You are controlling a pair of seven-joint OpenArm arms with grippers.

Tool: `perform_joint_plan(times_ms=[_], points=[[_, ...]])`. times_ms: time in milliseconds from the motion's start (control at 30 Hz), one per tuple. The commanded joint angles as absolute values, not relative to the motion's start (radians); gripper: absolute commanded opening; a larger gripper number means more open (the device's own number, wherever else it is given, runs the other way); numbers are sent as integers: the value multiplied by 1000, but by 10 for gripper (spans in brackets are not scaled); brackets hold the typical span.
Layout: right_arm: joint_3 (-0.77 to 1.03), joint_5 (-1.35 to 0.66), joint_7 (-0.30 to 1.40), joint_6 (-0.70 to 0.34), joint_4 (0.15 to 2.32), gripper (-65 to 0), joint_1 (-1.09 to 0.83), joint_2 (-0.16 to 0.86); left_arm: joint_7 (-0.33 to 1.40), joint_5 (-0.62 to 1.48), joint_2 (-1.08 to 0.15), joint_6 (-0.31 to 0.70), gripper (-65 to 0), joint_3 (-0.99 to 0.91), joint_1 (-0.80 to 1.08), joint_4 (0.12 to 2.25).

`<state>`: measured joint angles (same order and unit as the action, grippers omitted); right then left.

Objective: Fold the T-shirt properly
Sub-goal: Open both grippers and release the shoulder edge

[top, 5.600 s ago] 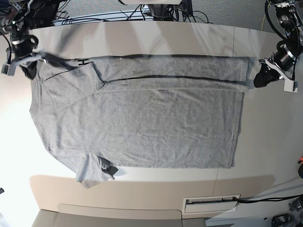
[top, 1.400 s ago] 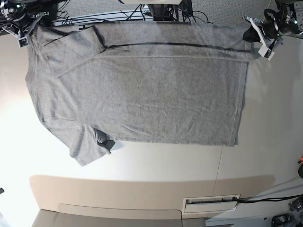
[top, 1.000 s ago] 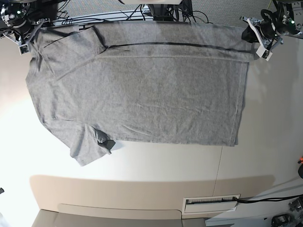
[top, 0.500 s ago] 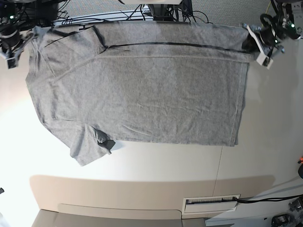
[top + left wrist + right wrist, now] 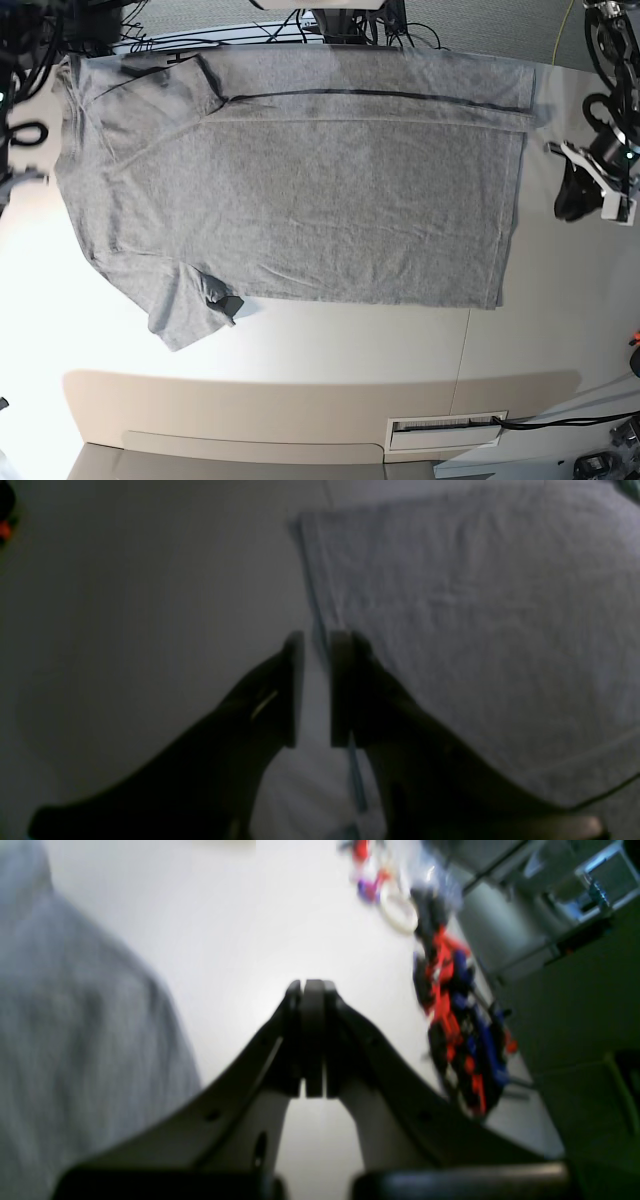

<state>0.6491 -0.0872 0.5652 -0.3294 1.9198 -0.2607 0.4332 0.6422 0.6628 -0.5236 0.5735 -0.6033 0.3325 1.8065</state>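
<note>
Base view shows us the heather-grey cotton T-shirt (image 5: 300,180) spread flat on the pale table (image 5: 300,350); our left gripper (image 5: 575,195) hovers slightly parted, empty, our right gripper (image 5: 312,1040) clenched on nothing.

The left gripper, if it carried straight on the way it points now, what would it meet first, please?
Most likely the T-shirt: in the left wrist view the left gripper points along the hem edge, jaws slightly apart and empty. Depth is unclear, so it might meet the bare table beside the hem instead.
</note>
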Motion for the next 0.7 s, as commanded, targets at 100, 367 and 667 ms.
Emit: perform_joint_plan(times_ms=[100,367,667], points=[[660,-88,522,-313,1935,-650,-131,457,619,689,-543,576,-539,-612,278,1822],[659,-89,523,-313,1935,-650,-19,458,620,688,-543,576,-539,-612,233,1821],[656,-89,537,-329,1917,-650,-17,459,619,685,-543,575,-539,-612,233,1821]])
